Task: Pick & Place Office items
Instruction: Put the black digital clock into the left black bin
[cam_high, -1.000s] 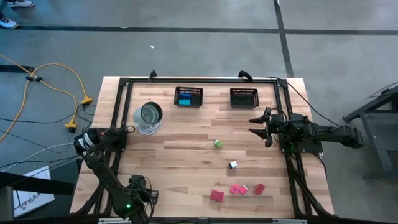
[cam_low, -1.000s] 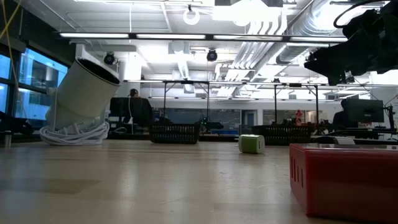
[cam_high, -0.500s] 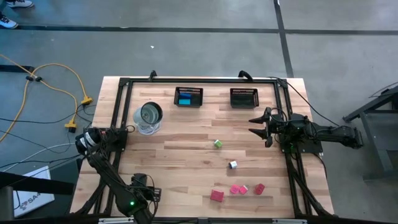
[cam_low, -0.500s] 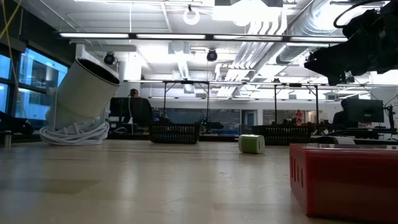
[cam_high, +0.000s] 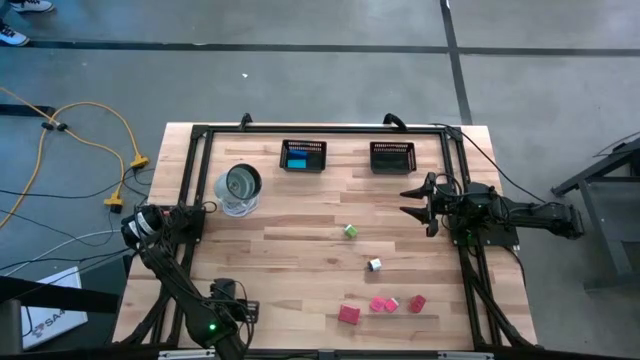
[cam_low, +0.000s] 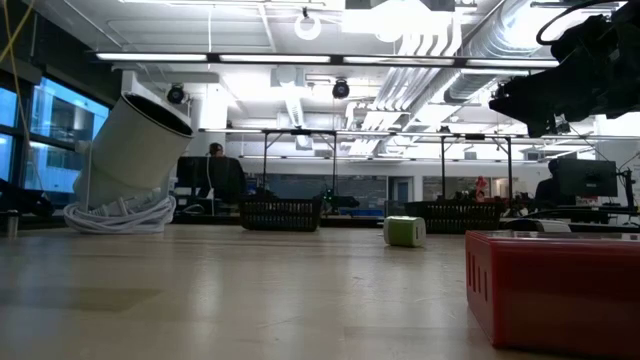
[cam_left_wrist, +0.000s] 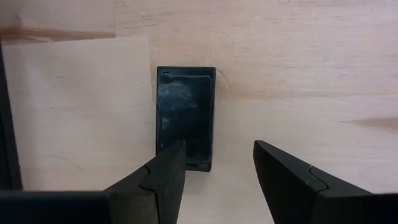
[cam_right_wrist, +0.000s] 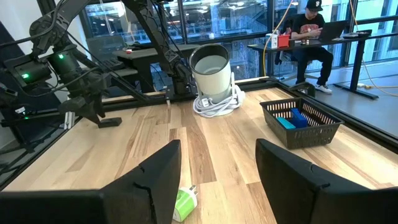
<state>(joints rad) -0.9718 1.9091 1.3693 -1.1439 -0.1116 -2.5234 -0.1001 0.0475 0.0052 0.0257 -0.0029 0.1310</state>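
1. Pale wood planks make up the bench (cam_high: 300, 230) in the high view. The left basket (cam_high: 303, 156), at the far edge, holds blue pieces (cam_high: 297, 160); the right basket (cam_high: 392, 157) stands beside it along the same edge. A green block (cam_high: 350, 231) lies near the middle, a white block (cam_high: 374, 265) nearer the front, and a red block (cam_high: 348, 314), two pink pieces (cam_high: 384, 304) and a second red piece (cam_high: 417, 302) form a row by the front edge. A white cup (cam_high: 239, 189) sits tilted on a coil of white cable toward the left edge. The right gripper (cam_high: 412, 201) hangs over the bench by the right edge, fingers apart, holding nothing. The left gripper (cam_high: 244, 312) is at the front left corner.

2. From the low view, the red block (cam_low: 555, 287) fills the near right, the green block (cam_low: 405, 231) lies farther back, and both baskets (cam_low: 281, 214) line the far edge. The cup (cam_low: 132, 153) leans at the left. The right arm (cam_low: 570, 75) hangs above on the right.

3. From the left wrist view, the left gripper (cam_left_wrist: 216, 169) points down at the bench, fingers (cam_left_wrist: 165, 177) parted and empty, over a black block (cam_left_wrist: 185, 117) lying flat; one fingertip overlaps the block's near end.

4. From the right wrist view, the right gripper (cam_right_wrist: 217, 167) is spread and empty above the wood. The green block (cam_right_wrist: 184, 201) lies just beyond one finger. The cup (cam_right_wrist: 211, 67), the left basket (cam_right_wrist: 300, 122) with blue pieces and the left arm (cam_right_wrist: 74, 99) show farther off. A seated person (cam_right_wrist: 311, 31) works at a desk in the room beyond.
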